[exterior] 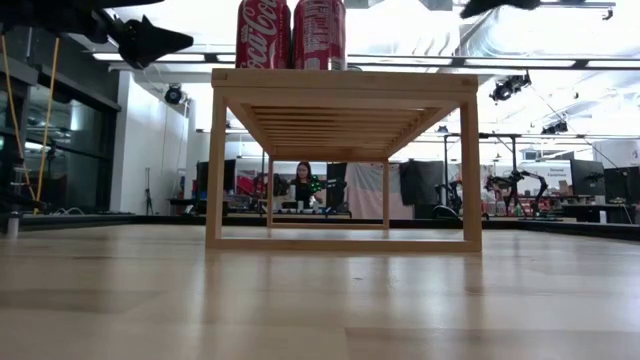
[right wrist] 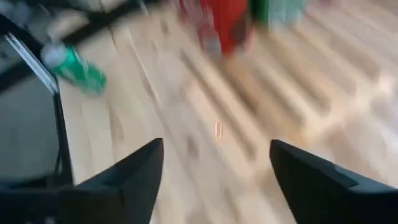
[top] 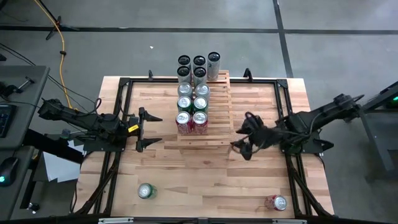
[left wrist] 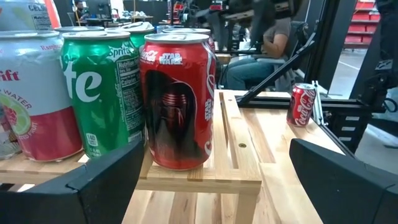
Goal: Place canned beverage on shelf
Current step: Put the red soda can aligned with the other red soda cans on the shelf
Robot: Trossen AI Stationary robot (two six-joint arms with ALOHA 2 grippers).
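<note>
The pale slatted wooden shelf [top: 211, 134] stands at the table's middle, with several upright cans in two rows on it. The nearest are two red cans [top: 191, 122], with green ones behind. My left gripper [top: 155, 129] is open and empty, just left of the shelf, facing the red Star Wars can [left wrist: 177, 99]. My right gripper [top: 239, 132] is open and empty, just right of the shelf, above the table. A green can [top: 145, 191] stands upright near the front left. A red can [top: 277, 202] stands near the front right.
More cans [top: 199, 65] stand on the shelf's far end, near the table's far edge. A black frame [top: 124, 87] runs around the table top. Bare wood lies between the shelf and the two loose cans. A person [exterior: 302, 185] sits in the room behind.
</note>
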